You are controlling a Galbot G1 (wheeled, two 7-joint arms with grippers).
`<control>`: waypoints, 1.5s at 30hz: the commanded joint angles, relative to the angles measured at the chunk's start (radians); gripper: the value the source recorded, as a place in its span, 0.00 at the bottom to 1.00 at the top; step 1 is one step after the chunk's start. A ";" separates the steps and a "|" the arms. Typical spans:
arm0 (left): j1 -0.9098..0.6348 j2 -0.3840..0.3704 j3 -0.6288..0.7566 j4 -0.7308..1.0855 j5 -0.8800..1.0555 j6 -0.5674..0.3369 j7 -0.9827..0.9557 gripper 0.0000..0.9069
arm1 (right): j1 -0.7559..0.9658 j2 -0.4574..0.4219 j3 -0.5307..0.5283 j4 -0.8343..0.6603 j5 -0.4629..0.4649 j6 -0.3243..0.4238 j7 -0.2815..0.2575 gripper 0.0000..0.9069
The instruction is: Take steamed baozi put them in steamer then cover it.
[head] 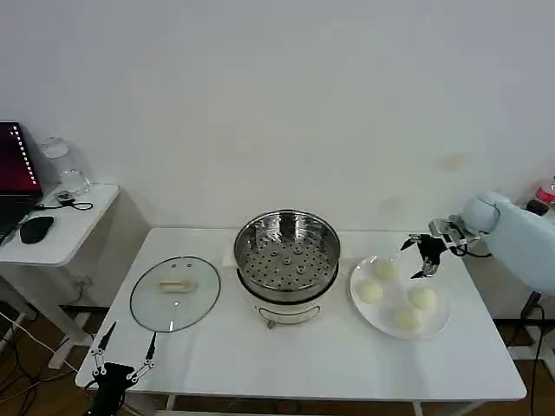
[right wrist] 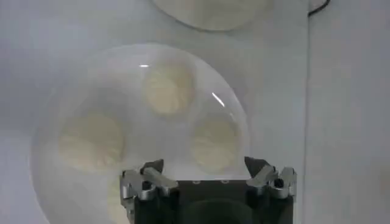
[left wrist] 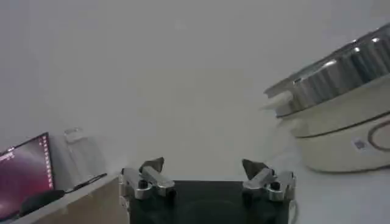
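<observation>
Right gripper [head: 422, 258] hovers over the far edge of the white plate [head: 438, 325], fingers spread wide, holding nothing. In the right wrist view the right gripper [right wrist: 208, 171] looks straight down on the plate [right wrist: 49, 131], open fingers [right wrist: 151, 168] framing the buns below.

Four steamed baozi [head: 371, 293] sit on the plate, right of the steamer, all untouched. Right wrist view shows three clearly [right wrist: 167, 90], the fourth partly hidden behind the gripper body.

Steamer [head: 287, 260] stands at the centre of the white surface [head: 329, 364], just beside the plate, uncovered, perforated tray bare. Its steel wall and white base show at the edge of the left wrist view [left wrist: 341, 115].

Cover [head: 175, 293] lies flat on the surface left of the steamer, near it but apart, cream handle up.

Left gripper [head: 127, 345] is parked at the near left corner of the surface, below the cover, fingers wide apart and holding nothing. Left wrist view confirms: left gripper [left wrist: 204, 165] open, both fingers [left wrist: 152, 165] well separated.

Side desk [head: 74, 234] on the far left carries a laptop [head: 13, 173], a mouse [head: 36, 229] and a clear jug [head: 65, 166].
</observation>
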 commanded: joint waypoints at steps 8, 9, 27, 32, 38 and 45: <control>-0.003 0.010 0.000 -0.061 -0.060 0.081 -0.001 1.00 | -0.011 0.144 0.003 -0.203 -0.039 0.029 -0.029 1.00; -0.005 0.009 0.001 -0.061 -0.060 0.081 0.000 1.00 | -0.014 0.153 0.006 -0.206 -0.039 0.029 -0.030 1.00; 0.002 0.017 -0.007 -0.070 -0.065 0.077 0.000 1.00 | -0.056 0.288 0.116 -0.385 -0.161 0.071 -0.021 1.00; 0.009 0.014 -0.007 -0.069 -0.063 0.073 0.001 1.00 | -0.058 0.301 0.126 -0.405 -0.186 0.068 -0.018 1.00; 0.013 0.010 -0.007 -0.067 -0.061 0.070 0.001 1.00 | -0.068 0.313 0.133 -0.414 -0.195 0.059 -0.013 1.00; 0.012 0.007 -0.005 -0.066 -0.058 0.067 0.001 1.00 | -0.068 0.320 0.133 -0.428 -0.210 0.054 -0.012 1.00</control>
